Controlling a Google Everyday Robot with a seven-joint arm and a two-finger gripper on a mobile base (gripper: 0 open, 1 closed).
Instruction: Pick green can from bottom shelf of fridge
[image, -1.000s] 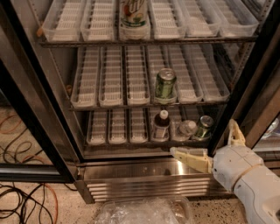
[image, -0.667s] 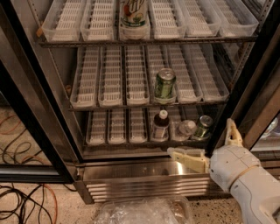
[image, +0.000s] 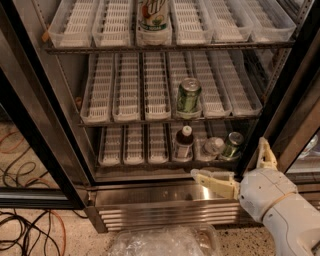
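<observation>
Where the fingers gape, the green can sits just beyond them.

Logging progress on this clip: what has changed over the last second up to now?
The gripper has edged slightly left, low in front of the fridge, open and holding nothing. The green can on the bottom shelf, the dark bottle, the clear bottle and the paler can on the rack above have not moved.
</observation>
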